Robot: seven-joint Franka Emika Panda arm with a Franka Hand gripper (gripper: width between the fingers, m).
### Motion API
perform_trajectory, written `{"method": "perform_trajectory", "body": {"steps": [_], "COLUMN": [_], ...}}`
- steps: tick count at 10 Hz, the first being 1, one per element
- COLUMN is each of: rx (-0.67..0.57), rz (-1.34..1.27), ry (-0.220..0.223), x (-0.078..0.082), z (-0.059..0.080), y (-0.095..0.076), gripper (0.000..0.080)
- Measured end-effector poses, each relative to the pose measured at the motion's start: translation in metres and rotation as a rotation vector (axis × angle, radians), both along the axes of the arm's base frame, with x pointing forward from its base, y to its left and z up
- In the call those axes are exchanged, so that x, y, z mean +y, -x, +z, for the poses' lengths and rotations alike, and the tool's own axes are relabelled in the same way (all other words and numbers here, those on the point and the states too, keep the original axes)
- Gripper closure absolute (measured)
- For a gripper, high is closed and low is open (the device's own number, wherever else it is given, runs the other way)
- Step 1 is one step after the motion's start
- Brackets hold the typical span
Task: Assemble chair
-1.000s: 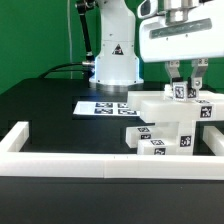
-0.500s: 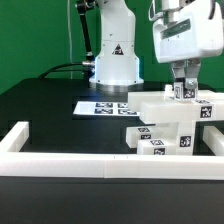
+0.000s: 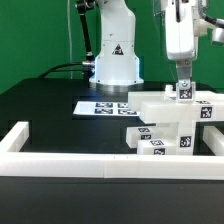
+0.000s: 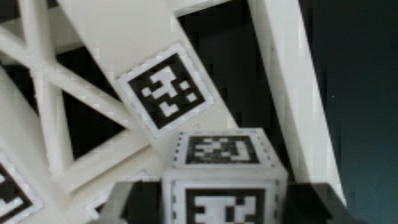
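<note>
gripper [image 3: 184,84] sits clamped on a small tagged white chair part [image 3: 184,92] atop the chair [image 3: 170,122], at the exterior view's right, inside the white border rail [image 3: 90,165]. one marker board [image 3: 103,106] lies flat before the robot base [image 3: 113,55]. wrist view: one tagged block [image 4: 222,180] up close, two tags plainly showing, white bars [image 4: 80,90] crossing beside it.
</note>
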State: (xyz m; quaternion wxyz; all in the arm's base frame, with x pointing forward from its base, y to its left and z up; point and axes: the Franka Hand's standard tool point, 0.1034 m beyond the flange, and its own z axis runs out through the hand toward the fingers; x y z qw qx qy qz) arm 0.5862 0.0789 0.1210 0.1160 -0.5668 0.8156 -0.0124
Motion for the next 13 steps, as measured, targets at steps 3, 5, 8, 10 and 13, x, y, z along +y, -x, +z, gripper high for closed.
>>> {"method": "perform_trajectory", "body": {"steps": [3,5,8,10,13], "rx": [0.017,0.017,0.024,0.0,-0.023], "rz": [-0.142,-0.133,0.15,0.3,0.5], "ry": [-0.031,-0.028,0.03,0.063,0.102], "x": [0.002,0.0021,0.0078,0.0079,0.0073], "z": [-0.0002,-0.0009,0.0007,0.0011,0.001], "y": [0.0001,0.0004,0.0008,-0.0004,-0.0004], "gripper": [0.0515,0.0275,0.0157,0.0151,0.015]}}
